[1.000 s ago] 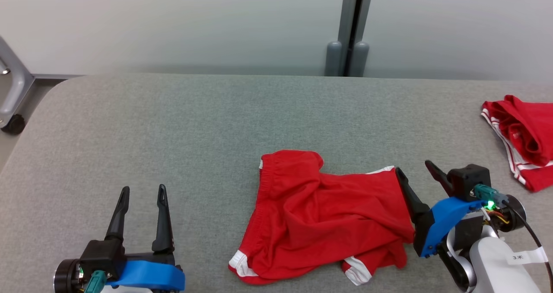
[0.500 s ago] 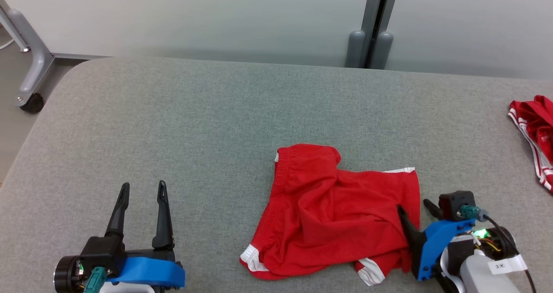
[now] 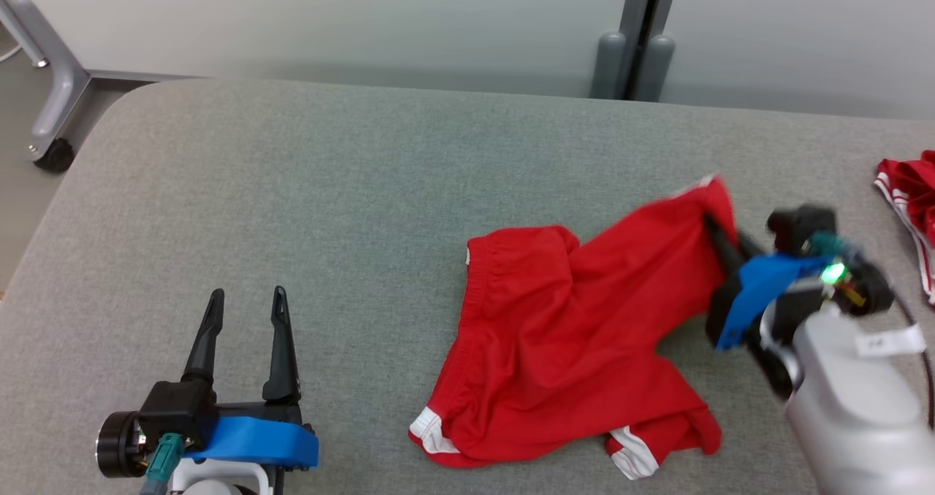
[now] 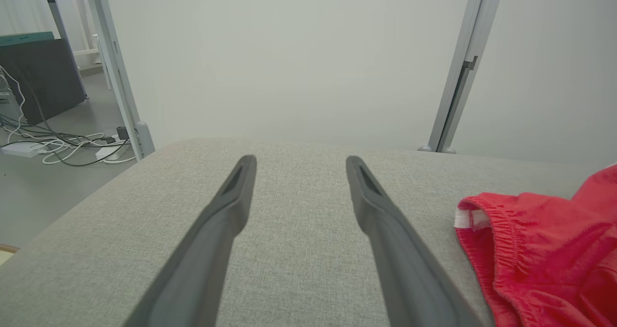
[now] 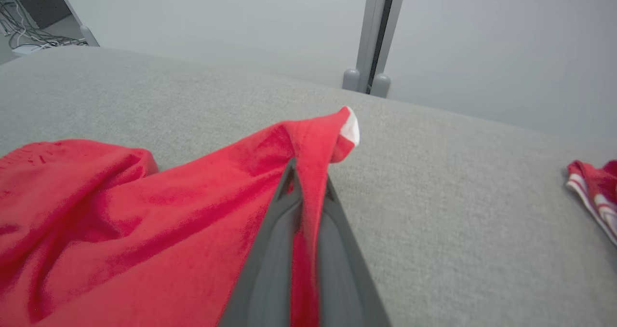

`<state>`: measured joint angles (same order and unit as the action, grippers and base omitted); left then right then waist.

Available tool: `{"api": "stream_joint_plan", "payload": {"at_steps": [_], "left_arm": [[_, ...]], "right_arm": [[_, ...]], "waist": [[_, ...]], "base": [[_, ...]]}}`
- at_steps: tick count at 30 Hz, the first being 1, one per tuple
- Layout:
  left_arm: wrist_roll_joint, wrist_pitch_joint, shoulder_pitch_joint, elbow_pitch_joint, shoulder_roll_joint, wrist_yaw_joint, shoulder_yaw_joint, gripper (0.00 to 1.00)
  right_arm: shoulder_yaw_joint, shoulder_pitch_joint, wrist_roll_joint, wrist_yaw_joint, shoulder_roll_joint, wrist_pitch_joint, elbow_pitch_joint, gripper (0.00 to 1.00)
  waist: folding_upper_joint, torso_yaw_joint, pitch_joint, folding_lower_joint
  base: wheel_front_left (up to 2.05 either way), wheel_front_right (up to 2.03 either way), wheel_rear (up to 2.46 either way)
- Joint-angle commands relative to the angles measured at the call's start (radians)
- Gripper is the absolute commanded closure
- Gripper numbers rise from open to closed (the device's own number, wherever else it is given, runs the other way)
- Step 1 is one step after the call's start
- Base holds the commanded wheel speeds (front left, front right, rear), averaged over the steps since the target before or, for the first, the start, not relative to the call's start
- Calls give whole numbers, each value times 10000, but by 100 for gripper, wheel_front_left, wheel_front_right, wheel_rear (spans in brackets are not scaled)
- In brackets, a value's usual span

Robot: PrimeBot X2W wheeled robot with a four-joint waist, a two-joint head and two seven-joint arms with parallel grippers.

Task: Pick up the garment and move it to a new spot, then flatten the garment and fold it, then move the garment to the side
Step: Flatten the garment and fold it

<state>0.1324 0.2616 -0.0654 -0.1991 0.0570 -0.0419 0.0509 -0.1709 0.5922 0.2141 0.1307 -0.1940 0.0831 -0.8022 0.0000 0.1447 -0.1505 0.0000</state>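
Observation:
The garment (image 3: 562, 334) is a pair of red shorts with white trim, crumpled on the grey table (image 3: 329, 188) right of centre. My right gripper (image 3: 712, 225) is shut on its far right leg hem and holds that corner lifted above the table. In the right wrist view, red cloth of the garment (image 5: 144, 211) is pinched between the right gripper (image 5: 308, 177) fingers, the white-edged hem sticking out past them. My left gripper (image 3: 246, 301) stands open at the lower left, well left of the garment. Nothing lies between the left gripper (image 4: 299, 165) fingers; the garment's waistband (image 4: 530, 230) lies to their right.
A second red garment with white stripes (image 3: 909, 196) lies at the table's right edge. A grey post (image 3: 635, 42) stands behind the table's far edge. A wheeled metal frame leg (image 3: 44, 115) stands on the floor off the far left corner.
My right gripper has closed on the garment's right leg hem and lifted it up and away, stretching that side. The head camera has shifted. The left gripper has stayed put.

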Motion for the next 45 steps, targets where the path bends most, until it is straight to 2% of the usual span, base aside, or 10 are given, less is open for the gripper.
{"api": "stream_joint_plan", "payload": {"at_steps": [1, 7, 15, 16, 17, 25, 30, 37, 45], "left_arm": [[30, 45, -130, -25, -2, -24, 39, 0], [130, 46, -327, -62, -41, 25, 222, 0], [275, 45, -516, -97, -63, 87, 455, 0], [294, 45, -538, -104, -64, 105, 473, 0], [311, 45, -557, -105, -67, 123, 491, 0], [284, 45, -419, -66, -68, 217, 388, 0], [145, 45, -162, -21, -31, 172, 149, 0], [40, 45, 279, 7, 63, 112, -60, 0], [-22, 45, 647, 67, 191, 28, -252, 0]], "right_arm": [[36, 260, 7, 1, -97, 72, -42, 100], [364, 2031, -46, 1, -357, 182, -587, 100], [915, 3418, -398, 1, -418, 485, -2148, 100], [874, 3488, -474, 1, -374, 485, -2373, 68], [888, 3572, -510, 1, -357, 604, -2514, 0], [811, 2864, -314, 1, -396, 1445, -3386, 0], [760, 1734, 287, 1, -578, 1792, -2744, 0], [976, -492, 828, 1, -628, 1823, 44, 0], [1751, -3267, 945, 1, -8, 1828, 2945, 0]], "waist": [[0, 85, -77, 0], [0, 503, -351, 0], [0, 941, -597, 0], [0, 959, -610, 0], [0, 968, -622, 0], [0, 489, -374, 0], [0, -137, 9, 0], [0, -806, 475, 0], [0, -1283, 820, 0]], "base": [[0, 0, 0], [0, 0, 0], [0, 0, 0], [0, 0, 0], [0, 0, 0], [0, 0, 0], [0, 0, 0], [0, 0, 0], [0, 0, 0]]}}
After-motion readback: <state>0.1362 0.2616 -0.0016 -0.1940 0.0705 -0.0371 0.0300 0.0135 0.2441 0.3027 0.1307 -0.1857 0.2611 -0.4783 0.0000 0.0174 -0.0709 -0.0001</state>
